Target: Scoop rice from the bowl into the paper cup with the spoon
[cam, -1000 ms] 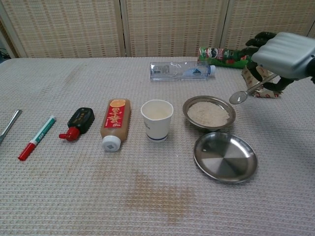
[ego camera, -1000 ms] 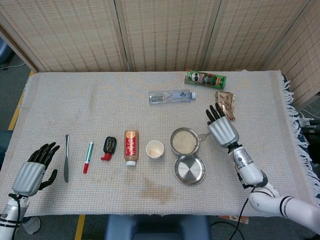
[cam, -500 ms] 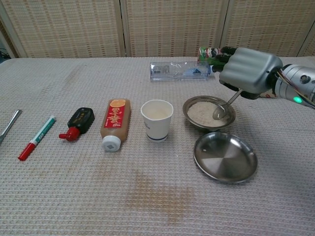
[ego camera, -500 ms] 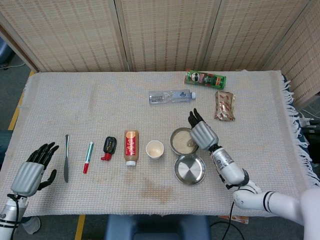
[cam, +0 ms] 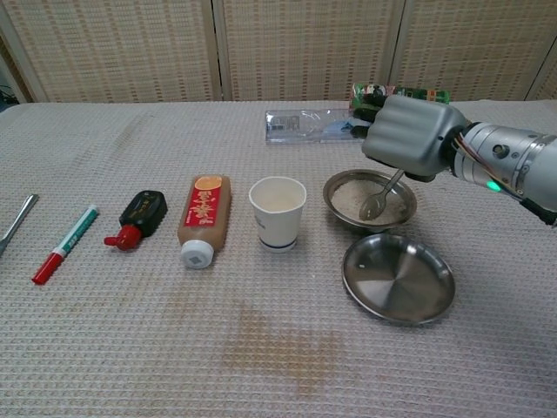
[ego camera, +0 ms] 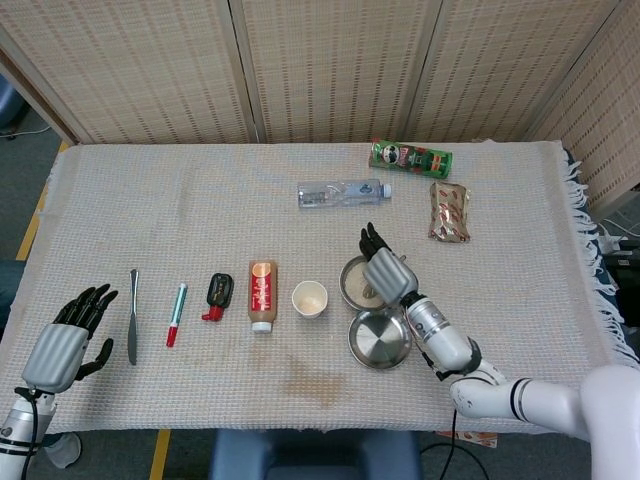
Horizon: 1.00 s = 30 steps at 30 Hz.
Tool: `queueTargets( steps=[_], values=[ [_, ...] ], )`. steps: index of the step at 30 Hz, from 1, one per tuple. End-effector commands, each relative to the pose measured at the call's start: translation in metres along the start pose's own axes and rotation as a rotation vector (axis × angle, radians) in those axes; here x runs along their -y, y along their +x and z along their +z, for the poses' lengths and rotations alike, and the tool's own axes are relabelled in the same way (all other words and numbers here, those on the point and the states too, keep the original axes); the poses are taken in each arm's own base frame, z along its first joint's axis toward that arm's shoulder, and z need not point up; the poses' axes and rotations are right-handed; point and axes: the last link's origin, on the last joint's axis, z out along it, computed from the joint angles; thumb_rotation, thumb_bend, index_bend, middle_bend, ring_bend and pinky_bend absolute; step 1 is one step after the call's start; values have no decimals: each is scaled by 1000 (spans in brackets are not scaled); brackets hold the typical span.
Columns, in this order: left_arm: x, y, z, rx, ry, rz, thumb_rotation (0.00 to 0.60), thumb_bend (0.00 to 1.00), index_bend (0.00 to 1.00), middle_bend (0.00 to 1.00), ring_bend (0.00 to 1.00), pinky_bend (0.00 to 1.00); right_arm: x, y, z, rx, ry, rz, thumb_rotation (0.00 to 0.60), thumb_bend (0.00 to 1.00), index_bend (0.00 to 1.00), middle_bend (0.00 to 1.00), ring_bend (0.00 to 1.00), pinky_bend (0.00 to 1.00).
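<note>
My right hand [cam: 412, 136] [ego camera: 385, 272] hovers over the steel bowl of rice [cam: 348, 197] [ego camera: 350, 281] and grips a metal spoon [cam: 380, 197]. The spoon slants down to the left, its scoop resting in the rice near the middle of the bowl. The white paper cup [cam: 278, 212] [ego camera: 309, 298] stands upright just left of the bowl. My left hand [ego camera: 70, 336] rests open at the table's near left edge, far from these; the chest view does not show it.
An empty steel plate [cam: 399, 278] lies in front of the bowl. Left of the cup lie a brown sauce bottle [cam: 203, 219], a black bottle with a red cap [cam: 139, 217], a marker [cam: 64, 243] and a knife [ego camera: 132, 315]. Behind are a water bottle [cam: 315, 124], a Pringles can [ego camera: 410, 158] and a snack packet [ego camera: 449, 211].
My right hand has swung left from beside the snack packet to over the bowl, lowering the spoon's scoop into the rice. The left hand has stayed still.
</note>
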Motion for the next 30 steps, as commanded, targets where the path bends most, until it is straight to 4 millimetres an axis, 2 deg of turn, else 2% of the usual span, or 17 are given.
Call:
queueTargets(
  steps=[1, 8, 12, 17, 30],
  values=[
    [0, 0, 0, -1, -1, 1, 600, 482, 0, 0, 0, 169, 7, 4, 2, -1, 16, -20, 600, 405, 754, 141, 0, 0],
    [0, 1, -1, 0, -5, -1, 600, 479, 0, 0, 0, 169, 13, 5, 2, 10, 19, 12, 600, 406, 757, 141, 0, 0],
    [0, 0, -1, 3, -6, -1, 600, 479, 0, 0, 0, 169, 14, 2, -1, 46, 3, 148, 600, 406, 759, 141, 0, 0],
    [0, 0, -1, 2, -4, -1, 600, 479, 0, 0, 0, 168, 15, -7, -4, 92, -21, 308, 600, 406, 760, 141, 0, 0],
    [0, 0, 0, 2, -1, -3, 600, 480, 0, 0, 0, 169, 14, -31, -11, 132, -64, 502, 600, 406, 760, 141, 0, 0]
  ],
)
